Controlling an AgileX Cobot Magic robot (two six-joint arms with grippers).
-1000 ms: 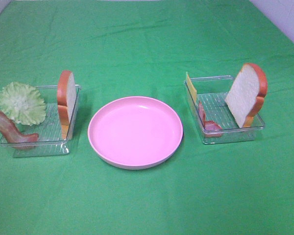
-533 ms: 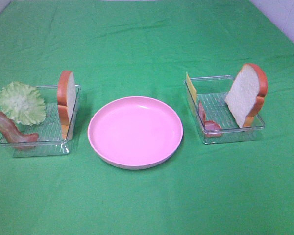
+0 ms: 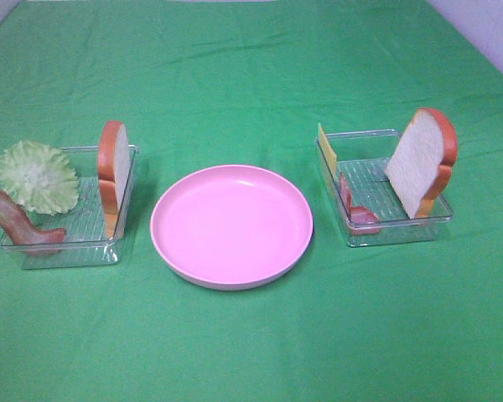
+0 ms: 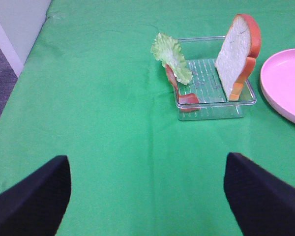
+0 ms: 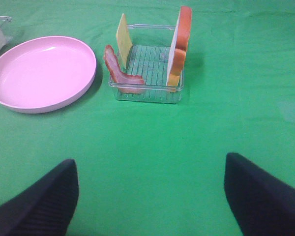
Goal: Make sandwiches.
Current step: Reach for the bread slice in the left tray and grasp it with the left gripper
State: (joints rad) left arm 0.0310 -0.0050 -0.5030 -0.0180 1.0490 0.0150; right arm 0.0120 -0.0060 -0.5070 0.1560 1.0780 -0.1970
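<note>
Bread looks the natural first piece, and both slices should handle easily. They are toy food, probably light and stiff with a faintly rubbery skin, so a modest pinch across the flat white faces near the rounded crust should hold, though so light a piece may tip when a finger nudges it. The left claw (image 4: 146,157) has its two dark fingers spread wide with nothing between them. The left bread slice (image 4: 237,51) stands on edge well ahead of it, against the wall of the clear ribbed left tray (image 4: 214,110) nearest the pink plate (image 4: 285,83). At that tray's other end rises the lettuce leaf (image 4: 171,56), pale green and frilled, with the wavy reddish bacon strip (image 4: 179,91) just beside it. Both look thin, and I would take them by an upper edge that clears the tray wall. The right claw (image 5: 150,158) is likewise spread and holds nothing. The right bread slice (image 5: 179,46) leans well ahead of it at the outer end of the right tray (image 5: 147,93). The yellow cheese (image 5: 122,39), a thin smooth square that may prove slippery, stands upright at the end nearer the plate, with the curled pinkish-red bacon (image 5: 119,71) just beside it. The plate, round and glossy with a raised rim, lies between the trays, ahead of both claws, with nothing on it. The green cloth (image 3: 251,352) beneath looks soft and slightly creased.
</note>
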